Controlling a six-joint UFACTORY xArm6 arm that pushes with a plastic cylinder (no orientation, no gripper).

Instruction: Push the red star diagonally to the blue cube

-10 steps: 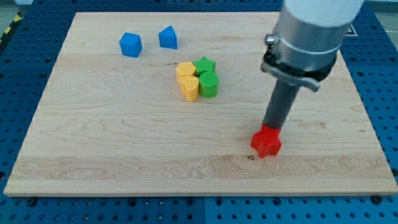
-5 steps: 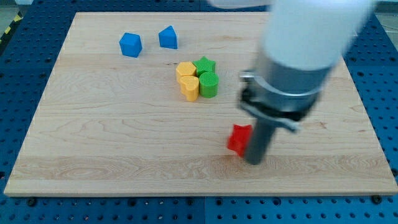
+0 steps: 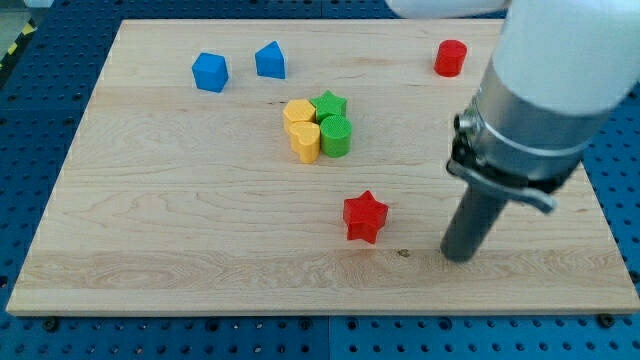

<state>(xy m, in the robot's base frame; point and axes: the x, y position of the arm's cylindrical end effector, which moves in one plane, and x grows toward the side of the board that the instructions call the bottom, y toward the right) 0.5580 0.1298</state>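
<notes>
Starting at the view's left, the blue cube (image 3: 210,72) sits near the board's top edge, with a blue house-shaped block (image 3: 270,60) just beside it on the right. Below and right of them a tight cluster holds two yellow blocks (image 3: 302,128), a green star (image 3: 329,104) and a green cylinder (image 3: 336,136), all touching. Farther right and lower, the red star (image 3: 365,216) lies alone on the wooden board (image 3: 150,230), well apart from the cube. A red cylinder (image 3: 451,57) stands near the top right. My tip (image 3: 458,257) rests on the board to the star's right and slightly below it, apart from it, touching no block (a plain rod, so it holds nothing). The relation that matters: the cube lies up and to the left of the star, and my tip sits on the opposite, lower-right side, so it is roughly behind the star for a diagonal push. The line, I judge, runs close to the cluster's lower-left edge, so the push may need steering around the yellow blocks.
</notes>
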